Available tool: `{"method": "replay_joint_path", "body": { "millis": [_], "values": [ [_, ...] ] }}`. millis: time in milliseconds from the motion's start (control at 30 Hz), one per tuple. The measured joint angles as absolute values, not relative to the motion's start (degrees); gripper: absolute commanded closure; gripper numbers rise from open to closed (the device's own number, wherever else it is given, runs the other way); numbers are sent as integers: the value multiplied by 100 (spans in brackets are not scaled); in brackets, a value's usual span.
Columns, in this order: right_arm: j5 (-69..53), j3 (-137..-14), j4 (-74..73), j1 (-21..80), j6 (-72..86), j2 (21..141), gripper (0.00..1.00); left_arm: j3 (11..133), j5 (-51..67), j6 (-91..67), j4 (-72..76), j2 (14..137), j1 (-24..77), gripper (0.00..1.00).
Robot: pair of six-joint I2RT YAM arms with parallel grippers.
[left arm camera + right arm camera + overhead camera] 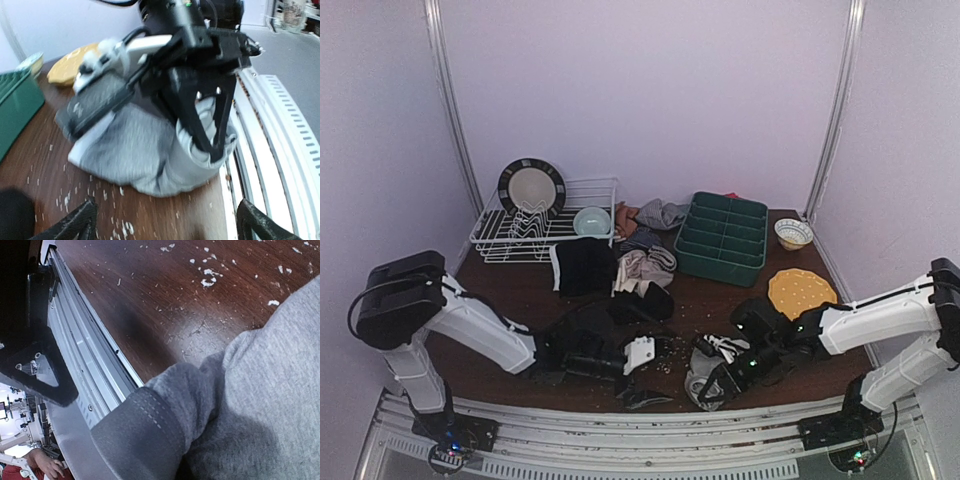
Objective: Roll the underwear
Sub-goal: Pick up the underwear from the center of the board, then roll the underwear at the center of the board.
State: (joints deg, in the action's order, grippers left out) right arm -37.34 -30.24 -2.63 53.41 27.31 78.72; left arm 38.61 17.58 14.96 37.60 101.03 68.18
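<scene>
The right gripper [209, 142] is clamped on the grey underwear [135, 150]. Just to the left of it, the left gripper [167, 225] has its fingers spread wide apart.

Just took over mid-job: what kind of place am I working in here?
Probably a lab test booth staged as a household, not a real home: plain pale walls enclose a wooden table, where a dish rack, a green divided tray and loose underwear sit together.
</scene>
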Motion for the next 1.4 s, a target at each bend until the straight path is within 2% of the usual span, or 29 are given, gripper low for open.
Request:
{"method": "replay_joint_path", "body": {
  "millis": [300, 500, 633, 1100, 1233, 1400],
  "values": [
    [-3841, -2906, -213, 5280, 2744, 7736, 100, 5286, 3159, 2303, 3159, 11074, 6558, 16],
    [-3835, -2884, -220, 5264, 2740, 7736, 100, 5566, 3920, 2510, 2486, 11253, 6453, 15],
    [-3826, -2884, -237, 5256, 2724, 7736, 100, 5795, 4268, 2626, 2156, 11456, 6447, 18],
    [-3754, -2768, -209, 5253, 2740, 7734, 100, 6287, 4390, 2650, 1959, 11911, 6471, 40],
    [-3754, -2759, -207, 5253, 2746, 7730, 100, 6348, 4392, 2641, 1946, 12022, 6484, 52],
    [-3754, -2759, -204, 5253, 2749, 7706, 100, 6442, 4394, 2655, 1931, 12123, 6499, 55]
  ]
}}
